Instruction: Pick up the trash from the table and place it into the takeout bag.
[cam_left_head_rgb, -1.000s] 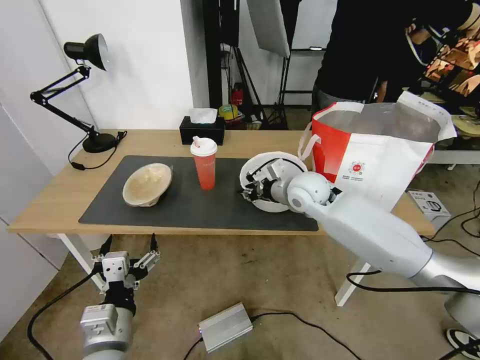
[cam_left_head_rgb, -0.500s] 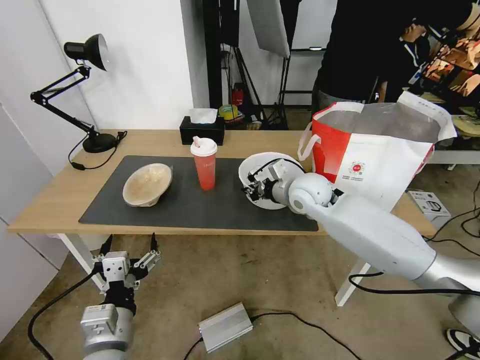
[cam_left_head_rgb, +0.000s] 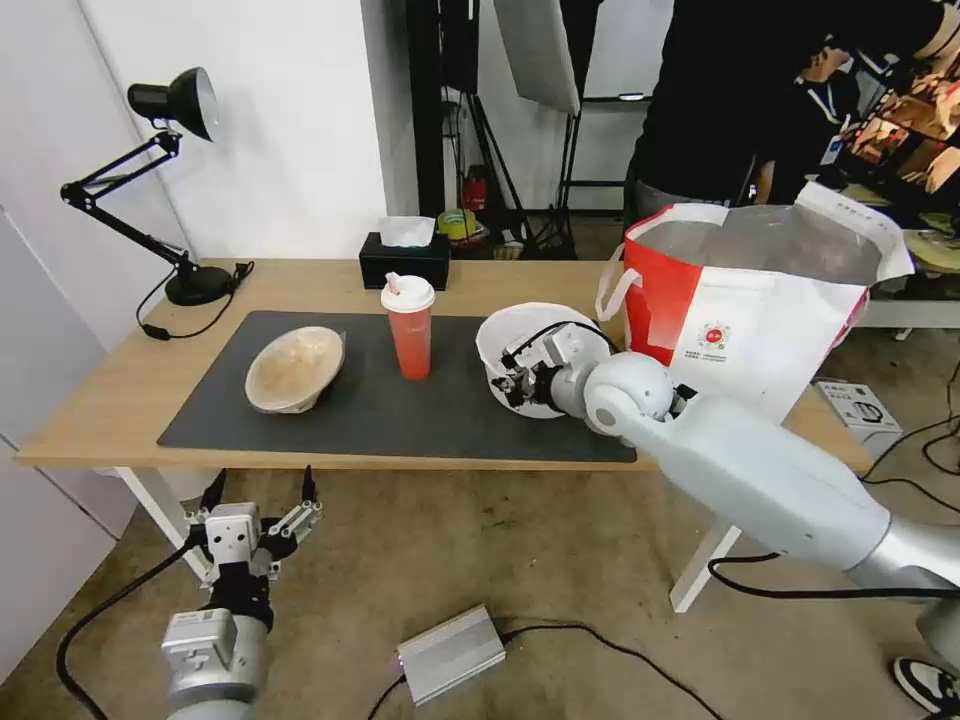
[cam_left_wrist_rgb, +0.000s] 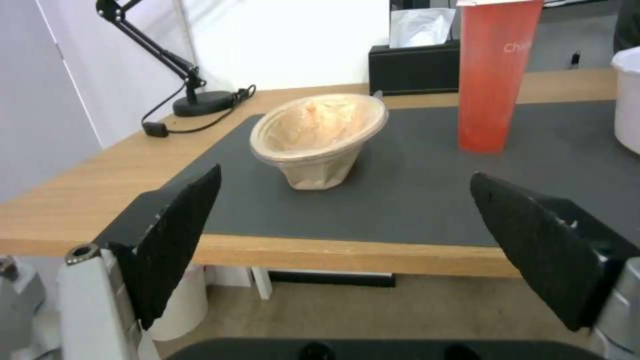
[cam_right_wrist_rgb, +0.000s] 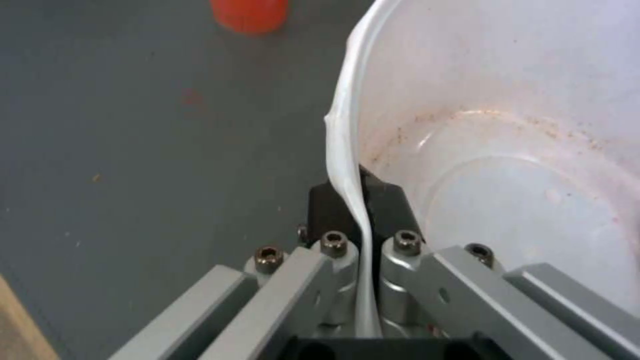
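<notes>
My right gripper (cam_left_head_rgb: 510, 382) is shut on the rim of the wide white plastic bowl (cam_left_head_rgb: 520, 335), which is tipped up on the dark grey mat (cam_left_head_rgb: 400, 415). In the right wrist view the fingers pinch the thin rim (cam_right_wrist_rgb: 360, 200), with reddish stains inside the bowl (cam_right_wrist_rgb: 507, 125). The red cup (cam_left_head_rgb: 408, 335) with a white lid stands upright mid-mat. A beige pulp bowl (cam_left_head_rgb: 295, 368) lies tilted at the mat's left, also seen in the left wrist view (cam_left_wrist_rgb: 320, 137). The takeout bag (cam_left_head_rgb: 760, 310) stands open at the table's right end. My left gripper (cam_left_head_rgb: 260, 487) hangs open below the table's (cam_left_head_rgb: 100, 400) front edge.
A black tissue box (cam_left_head_rgb: 404, 258) sits at the table's back edge and a black desk lamp (cam_left_head_rgb: 170, 180) at the back left. A silver box (cam_left_head_rgb: 450, 655) and cables lie on the floor. A person stands behind the bag.
The right gripper has risen a little and shifted right, tilting the white bowl up off the mat. The left arm has not moved.
</notes>
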